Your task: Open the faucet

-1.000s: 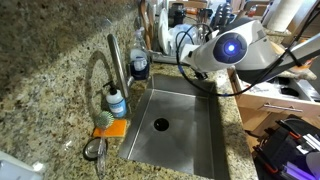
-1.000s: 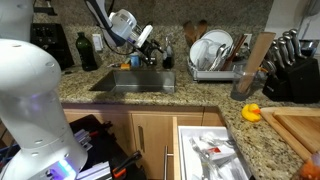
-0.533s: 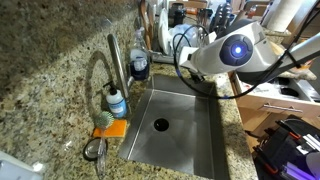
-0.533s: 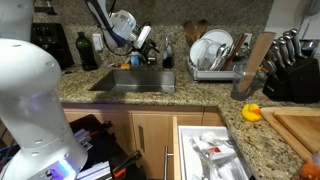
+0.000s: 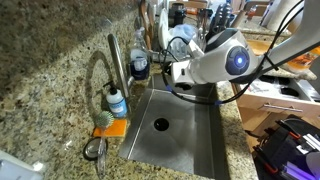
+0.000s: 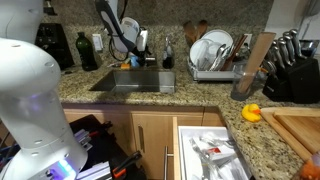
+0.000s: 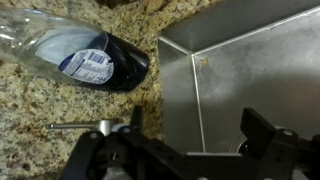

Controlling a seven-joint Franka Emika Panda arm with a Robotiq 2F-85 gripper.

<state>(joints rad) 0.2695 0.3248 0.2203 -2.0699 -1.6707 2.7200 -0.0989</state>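
The faucet (image 5: pixel 112 62) is a tall brushed-steel gooseneck with an arched spout and a slim upright post, standing on the granite behind the sink. My gripper (image 5: pixel 166 72) hangs over the sink's far end, apart from the faucet, and also shows in an exterior view (image 6: pixel 141 44). In the wrist view the gripper (image 7: pixel 200 130) is open and empty, its two dark fingers straddling the sink's edge. A slim steel rod (image 7: pixel 78 127) lies just beside one finger. I cannot tell whether it is part of the faucet.
A small clear bottle of blue liquid (image 5: pixel 117 103) and an orange sponge (image 5: pixel 110 128) sit by the faucet base. A clear bottle with dark liquid (image 7: pixel 95 62) is on the granite. The steel sink (image 5: pixel 190 140) is below. A dish rack (image 6: pixel 215 55) stands beyond.
The arm has swung in over the sink and lowered, bringing the gripper closer to the counter behind the sink. The faucet and bottles have not moved.
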